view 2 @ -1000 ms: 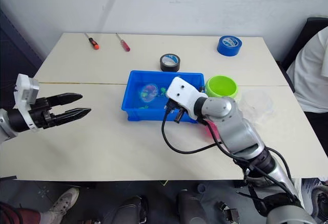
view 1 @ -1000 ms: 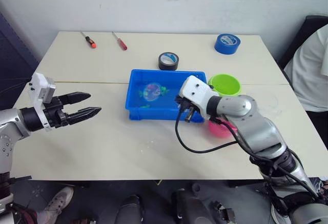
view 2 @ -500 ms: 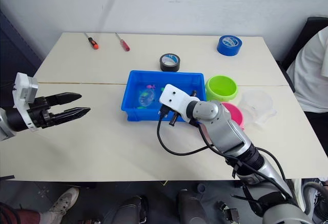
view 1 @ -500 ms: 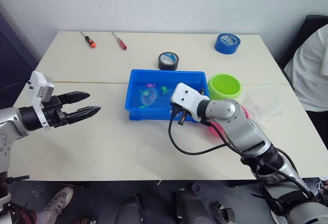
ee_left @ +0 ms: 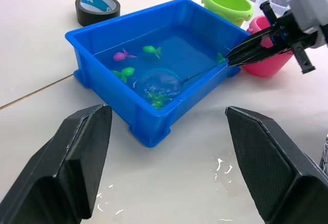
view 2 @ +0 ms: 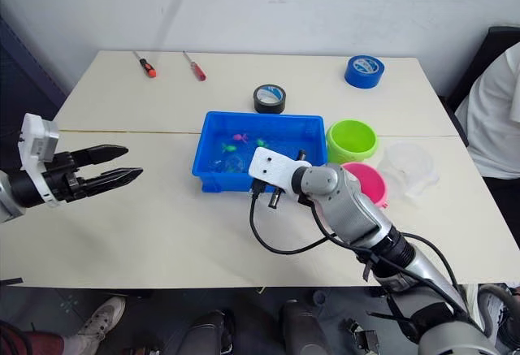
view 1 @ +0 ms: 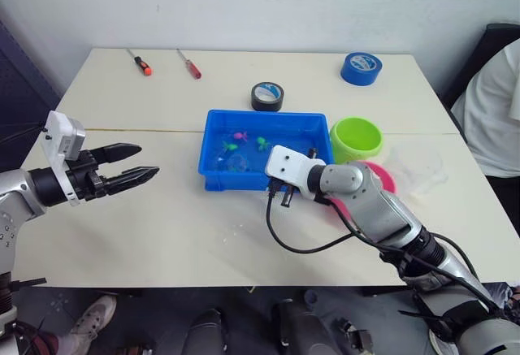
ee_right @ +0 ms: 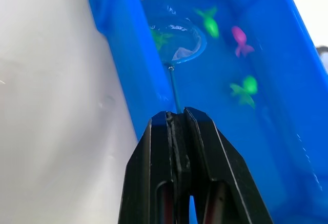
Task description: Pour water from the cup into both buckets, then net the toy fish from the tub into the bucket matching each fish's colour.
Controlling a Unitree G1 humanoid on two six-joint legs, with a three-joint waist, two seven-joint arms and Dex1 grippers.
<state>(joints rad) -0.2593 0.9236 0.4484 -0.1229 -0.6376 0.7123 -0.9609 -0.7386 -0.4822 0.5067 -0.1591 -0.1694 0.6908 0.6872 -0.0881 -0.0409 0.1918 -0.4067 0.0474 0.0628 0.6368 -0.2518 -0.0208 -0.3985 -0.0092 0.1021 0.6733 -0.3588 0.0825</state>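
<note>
One net (ee_right: 177,42) beyond right end effector (ee_right: 176,116)

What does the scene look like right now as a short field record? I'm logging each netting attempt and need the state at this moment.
right gripper: shut on the net's thin handle
net: hoop lowered into the tub's water, by a green fish
tub: blue, holds water and fish, green and one magenta
left gripper: open, held above the table, apart from the tub
green bucket: beside the tub
pink bucket: in front of the green one
cup: standing next to the buckets
</note>
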